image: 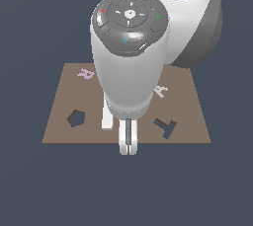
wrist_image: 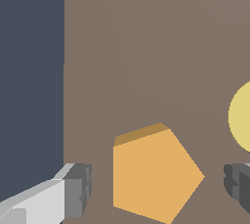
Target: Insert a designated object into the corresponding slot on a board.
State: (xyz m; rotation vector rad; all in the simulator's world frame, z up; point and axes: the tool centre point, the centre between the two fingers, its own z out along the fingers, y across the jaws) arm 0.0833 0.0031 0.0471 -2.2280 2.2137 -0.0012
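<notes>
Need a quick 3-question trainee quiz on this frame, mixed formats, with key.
1. True or false: the gripper is shut on the orange pentagon piece.
2. Multiple choice: in the exterior view, the pentagon slot lies on which side of the board? A) the exterior view's left B) the exterior view's right C) dead centre
3. Fill in: in the wrist view, the thing cut off by the picture edge beside the orange piece is the yellow ____.

Key:
1. False. The fingers stand apart on either side of the piece, with bare board showing in between.
2. A. The T-shaped cut-out is on the right.
3. disc
</notes>
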